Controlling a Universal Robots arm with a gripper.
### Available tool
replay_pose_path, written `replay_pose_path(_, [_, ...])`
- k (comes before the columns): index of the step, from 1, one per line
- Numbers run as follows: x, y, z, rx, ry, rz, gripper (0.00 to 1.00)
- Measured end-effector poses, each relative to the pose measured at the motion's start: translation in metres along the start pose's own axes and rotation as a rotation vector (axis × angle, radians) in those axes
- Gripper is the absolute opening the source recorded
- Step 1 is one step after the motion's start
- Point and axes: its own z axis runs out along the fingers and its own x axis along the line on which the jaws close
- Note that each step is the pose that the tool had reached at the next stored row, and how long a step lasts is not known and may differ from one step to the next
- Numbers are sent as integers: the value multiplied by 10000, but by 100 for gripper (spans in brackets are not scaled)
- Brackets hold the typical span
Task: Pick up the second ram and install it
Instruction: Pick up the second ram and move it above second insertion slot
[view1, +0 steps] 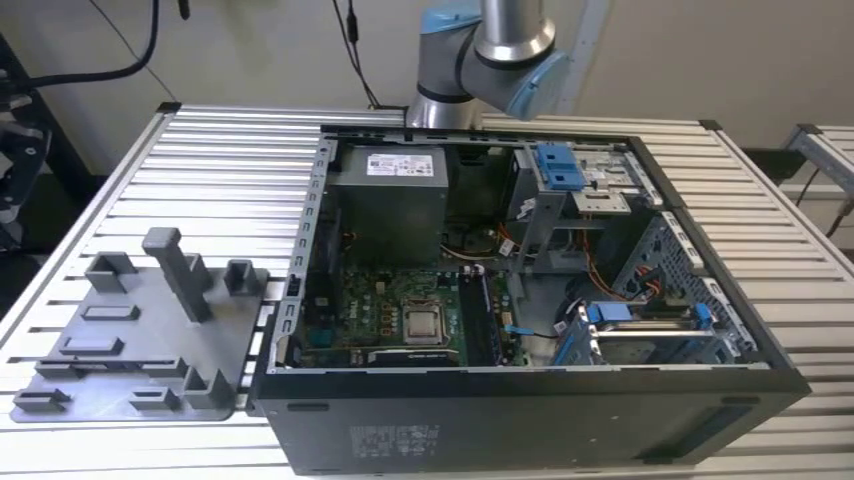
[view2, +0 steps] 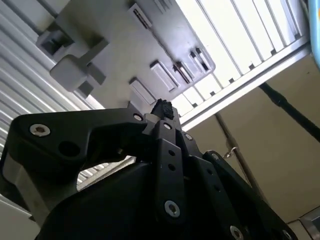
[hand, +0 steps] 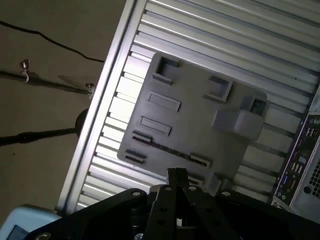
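On the slatted aluminium worktop (view1: 227, 150), an open black desktop computer case (view1: 534, 420) is seen, with a grey plastic holder tray (view1: 134, 330) set at the exterior view's left of it. The second ram (hand: 162, 146), a thin dark stick, is held on edge in a slot along one long side of that tray. The black end effector (hand: 176, 176) is poised above the tray, closed with nothing seen gripped, and the stick is judged to lie just ahead of its tips, long axis crosswise to them.

Tray (view1: 134, 335) — matt plastic, table (view1: 200, 170) — ribbed metal
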Motion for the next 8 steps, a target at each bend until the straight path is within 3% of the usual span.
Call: replay_pose_path(8, [0,0,0,28,66,-1436,11])
